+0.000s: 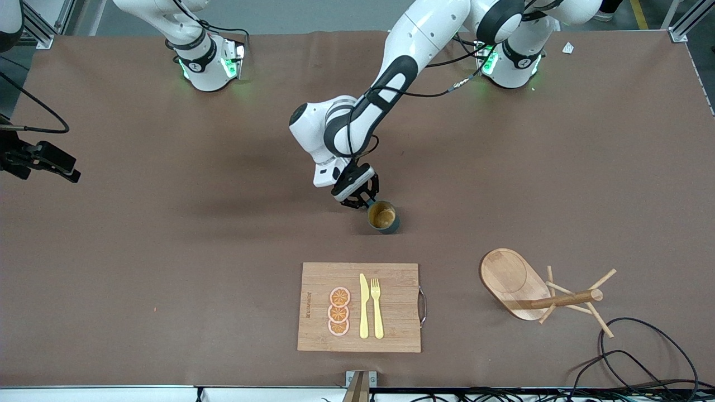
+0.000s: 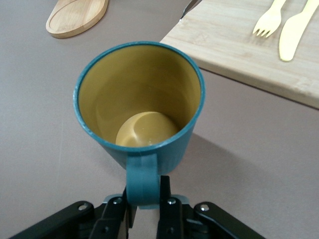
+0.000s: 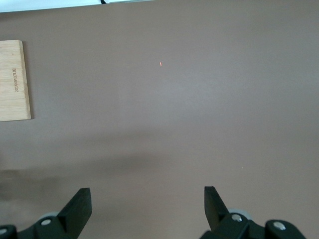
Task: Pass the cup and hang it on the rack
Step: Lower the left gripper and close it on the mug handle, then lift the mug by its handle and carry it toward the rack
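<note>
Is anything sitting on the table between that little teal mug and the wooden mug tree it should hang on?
Nothing visible does. The small teal mug, its handle pinched by the left gripper, has bare brown table between it and the light wooden mug tree.

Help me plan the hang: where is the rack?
Front view: the rack stands toward the left arm's end, beside the cutting board.

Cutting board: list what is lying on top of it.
On the cutting board lie three orange slices in a row, a yellow knife and a yellow fork, side by side. What is under these pieces cannot be seen.
</note>
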Tool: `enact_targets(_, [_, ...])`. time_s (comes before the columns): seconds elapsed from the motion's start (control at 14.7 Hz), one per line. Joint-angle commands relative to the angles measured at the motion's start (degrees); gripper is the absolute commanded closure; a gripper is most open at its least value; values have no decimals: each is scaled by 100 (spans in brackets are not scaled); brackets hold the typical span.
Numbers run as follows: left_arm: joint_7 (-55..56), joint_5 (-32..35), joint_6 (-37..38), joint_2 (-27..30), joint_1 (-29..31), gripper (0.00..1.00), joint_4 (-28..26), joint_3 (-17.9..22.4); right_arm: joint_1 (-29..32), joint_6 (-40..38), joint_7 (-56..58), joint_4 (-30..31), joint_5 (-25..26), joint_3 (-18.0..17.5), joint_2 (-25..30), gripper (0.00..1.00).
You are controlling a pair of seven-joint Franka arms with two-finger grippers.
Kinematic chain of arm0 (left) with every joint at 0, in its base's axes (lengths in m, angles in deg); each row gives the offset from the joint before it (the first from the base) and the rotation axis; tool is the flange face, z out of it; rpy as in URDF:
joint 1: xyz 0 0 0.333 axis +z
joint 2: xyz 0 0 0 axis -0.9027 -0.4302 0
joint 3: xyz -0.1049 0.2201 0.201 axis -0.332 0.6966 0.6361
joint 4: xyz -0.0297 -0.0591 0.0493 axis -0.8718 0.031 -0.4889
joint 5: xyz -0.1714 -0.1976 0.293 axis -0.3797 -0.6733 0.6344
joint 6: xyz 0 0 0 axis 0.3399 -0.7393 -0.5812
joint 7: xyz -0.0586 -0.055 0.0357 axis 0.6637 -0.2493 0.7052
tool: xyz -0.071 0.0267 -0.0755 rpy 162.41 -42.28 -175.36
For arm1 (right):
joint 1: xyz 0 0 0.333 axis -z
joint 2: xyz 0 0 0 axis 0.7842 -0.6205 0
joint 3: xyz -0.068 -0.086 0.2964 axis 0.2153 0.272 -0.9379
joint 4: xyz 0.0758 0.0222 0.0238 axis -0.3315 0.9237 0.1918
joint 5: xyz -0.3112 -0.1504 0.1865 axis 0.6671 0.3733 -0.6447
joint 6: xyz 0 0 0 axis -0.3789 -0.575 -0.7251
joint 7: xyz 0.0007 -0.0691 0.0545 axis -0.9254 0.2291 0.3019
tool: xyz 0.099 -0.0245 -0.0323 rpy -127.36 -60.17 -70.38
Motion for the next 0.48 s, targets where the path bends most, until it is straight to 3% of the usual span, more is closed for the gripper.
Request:
enact_targets(0.0, [-40, -50, 128, 261, 43, 96, 18, 7, -3, -30, 33, 69, 113, -25, 138, 0])
enact_targets(0.41, [-584, -779, 119, 1078, 596, 96, 36, -37, -3, -65, 33, 69, 113, -25, 147, 0])
